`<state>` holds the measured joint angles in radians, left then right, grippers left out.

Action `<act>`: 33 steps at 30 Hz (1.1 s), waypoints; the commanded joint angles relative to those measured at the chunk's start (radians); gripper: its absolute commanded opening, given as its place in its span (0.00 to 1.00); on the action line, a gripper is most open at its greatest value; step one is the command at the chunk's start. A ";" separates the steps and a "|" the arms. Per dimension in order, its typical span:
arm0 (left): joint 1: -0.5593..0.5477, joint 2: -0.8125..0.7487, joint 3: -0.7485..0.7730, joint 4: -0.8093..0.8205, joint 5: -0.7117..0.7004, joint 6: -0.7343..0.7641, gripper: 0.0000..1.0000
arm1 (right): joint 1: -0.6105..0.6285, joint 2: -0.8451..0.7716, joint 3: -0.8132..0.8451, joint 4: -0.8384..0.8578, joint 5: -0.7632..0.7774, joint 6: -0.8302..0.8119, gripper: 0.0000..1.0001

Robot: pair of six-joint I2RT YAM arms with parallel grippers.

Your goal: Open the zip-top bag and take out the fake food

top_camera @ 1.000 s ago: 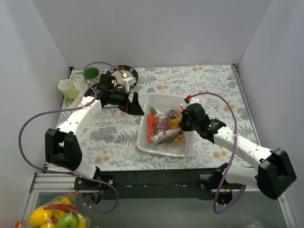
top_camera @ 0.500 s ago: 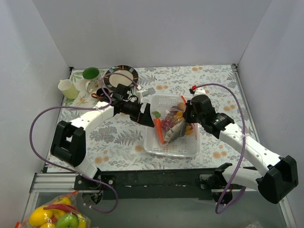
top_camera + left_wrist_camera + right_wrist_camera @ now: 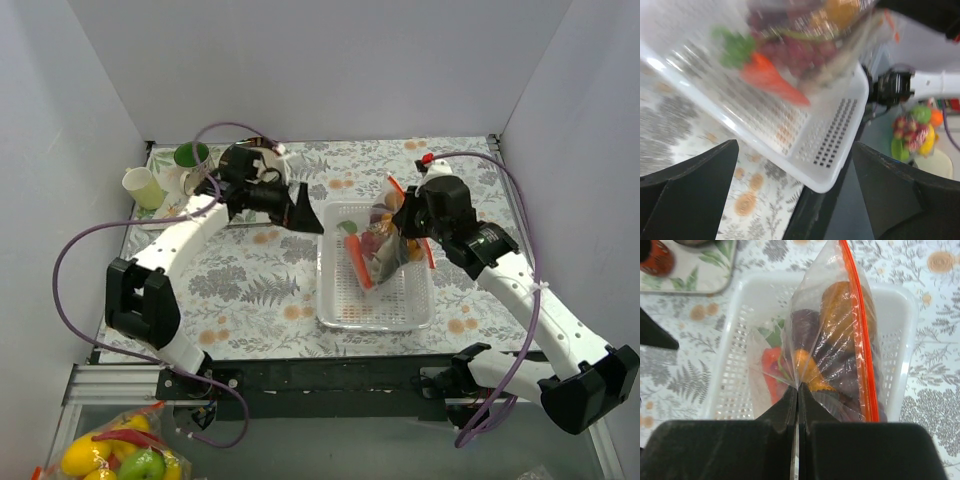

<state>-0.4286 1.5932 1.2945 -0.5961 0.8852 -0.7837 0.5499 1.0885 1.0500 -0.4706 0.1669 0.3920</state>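
Note:
The zip-top bag [image 3: 384, 238] is clear and crinkly with a red-orange zip strip [image 3: 860, 340]. It hangs over the clear perforated basket [image 3: 375, 303]. My right gripper [image 3: 406, 222] is shut on a pinch of the bag's plastic [image 3: 798, 388]. Inside the bag are fake food pieces: an orange fruit [image 3: 841, 304], dark purple grapes [image 3: 805, 325] and a red-orange piece with a green top [image 3: 771, 365]. My left gripper [image 3: 305, 215] is open and empty, just left of the basket. Its view shows the blurred bag [image 3: 805, 30] above the basket [image 3: 835, 150].
A green mug [image 3: 192, 155], a cream cup [image 3: 142, 186] and a round dark dish [image 3: 255, 160] stand at the back left. A bag of lemons and a green apple [image 3: 120, 455] lies below the table's near edge. White walls close in three sides.
My right gripper has lifted the bag up and toward the back right. The basket has shifted right. My left gripper moved toward the basket, still open.

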 commanded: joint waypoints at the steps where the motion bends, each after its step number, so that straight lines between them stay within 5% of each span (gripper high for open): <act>1: 0.251 -0.085 0.230 -0.083 0.110 0.021 0.98 | -0.001 -0.010 0.178 0.078 -0.102 0.001 0.01; 7: 0.598 -0.032 0.416 -0.175 0.409 -0.005 0.98 | 0.068 0.054 0.396 0.085 -0.208 0.016 0.01; 11: 0.723 -0.019 0.350 -0.035 0.648 -0.211 0.98 | 0.180 0.152 0.492 0.113 -0.214 0.008 0.01; 14: 0.742 -0.041 0.270 0.143 0.733 -0.327 0.98 | 0.280 0.224 0.512 0.167 -0.190 -0.010 0.01; 21: 0.740 -0.121 0.175 0.193 0.785 -0.191 0.98 | 0.427 0.395 0.554 0.260 -0.188 -0.041 0.01; 26: 0.740 -0.136 0.068 0.200 0.906 -0.095 0.98 | 0.462 0.496 0.614 0.267 -0.188 -0.054 0.01; 33: 0.755 -0.127 -0.078 0.272 0.897 -0.069 0.98 | 0.472 0.530 0.654 0.263 -0.188 -0.070 0.01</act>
<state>0.3141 1.4792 1.2652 -0.3805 1.4818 -0.8928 1.0214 1.6451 1.6020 -0.3405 -0.0216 0.3393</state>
